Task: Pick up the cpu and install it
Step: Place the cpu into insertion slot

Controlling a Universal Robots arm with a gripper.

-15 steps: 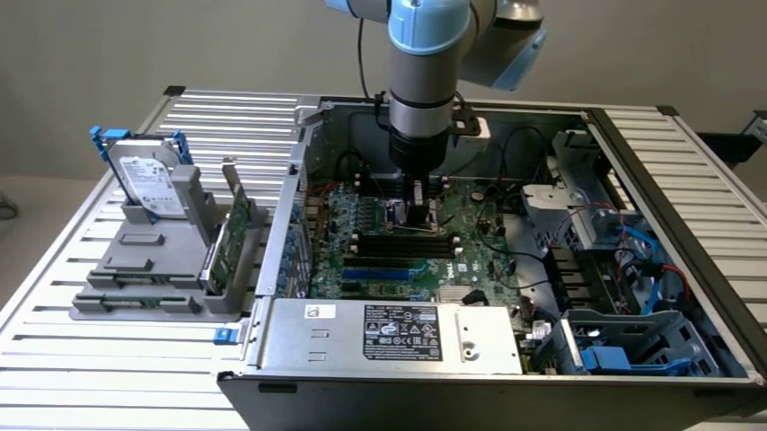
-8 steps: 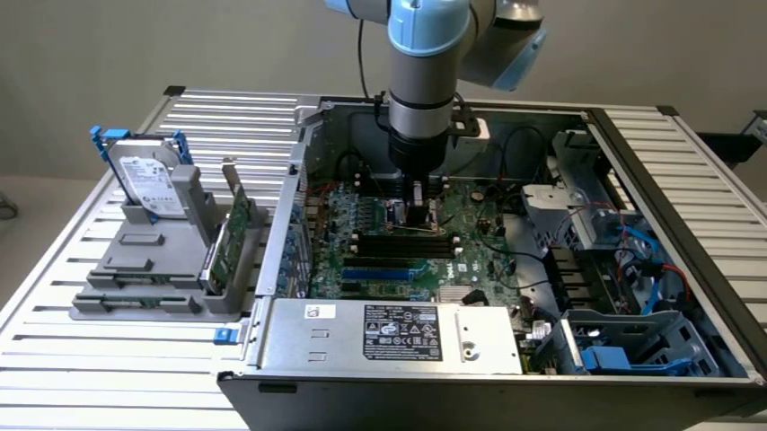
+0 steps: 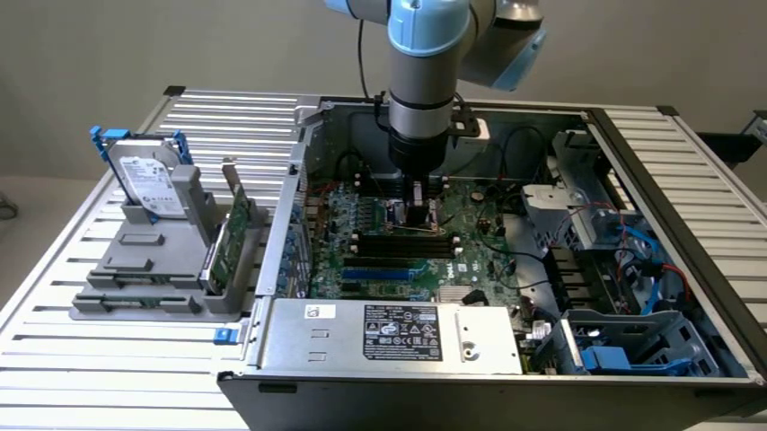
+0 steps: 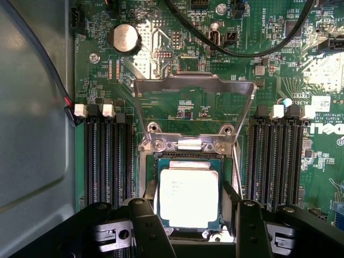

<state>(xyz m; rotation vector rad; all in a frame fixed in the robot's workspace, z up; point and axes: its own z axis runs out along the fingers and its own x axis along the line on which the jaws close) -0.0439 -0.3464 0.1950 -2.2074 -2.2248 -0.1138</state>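
My jaws are right over the cpu (image 4: 189, 196), which lies in the socket frame (image 4: 161, 145) between them; whether they grip it or are open I cannot tell. Beyond, the load plate (image 4: 193, 86) is raised. I judge a sideways nudge could skew the chip and bend pins.

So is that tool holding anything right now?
Tool: right over the cpu, which lies in the socket; whether it grips the cpu or is open cannot be told.
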